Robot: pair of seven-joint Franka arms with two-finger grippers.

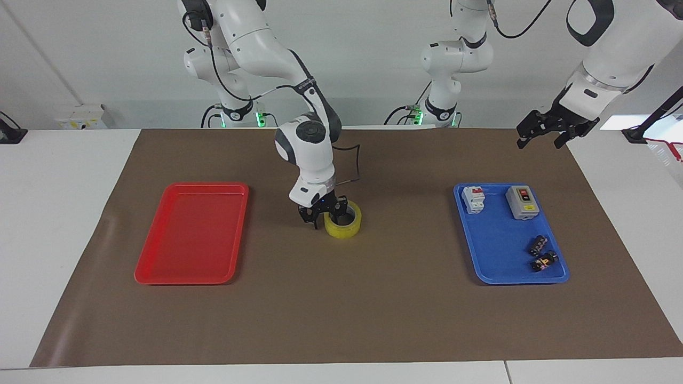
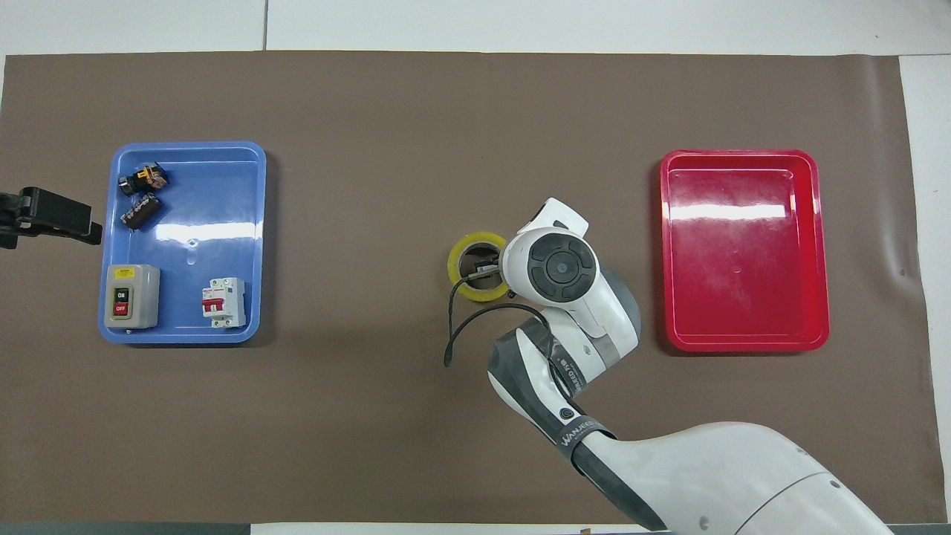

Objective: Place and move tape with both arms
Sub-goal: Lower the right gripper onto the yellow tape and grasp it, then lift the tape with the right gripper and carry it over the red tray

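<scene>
The tape (image 1: pixel 348 228) is a yellow roll lying flat on the brown mat at mid-table, also visible from overhead as the tape (image 2: pixel 462 255). My right gripper (image 1: pixel 327 215) reaches down onto it. One finger sits inside the core and the other outside, at the side toward the red tray, and they are closing on the roll's wall. From overhead the wrist covers most of the right gripper (image 2: pixel 488 270). My left gripper (image 1: pixel 545 131) waits open in the air over the mat's edge by the blue tray, and the left gripper (image 2: pixel 46 217) shows at the overhead view's edge.
A red tray (image 1: pixel 160 269) lies toward the right arm's end of the table. Toward the left arm's end, a blue tray (image 1: pixel 499 240) holds a grey switch box (image 1: pixel 522 202), a white breaker (image 1: pixel 474 199) and two small black components (image 1: pixel 540 254).
</scene>
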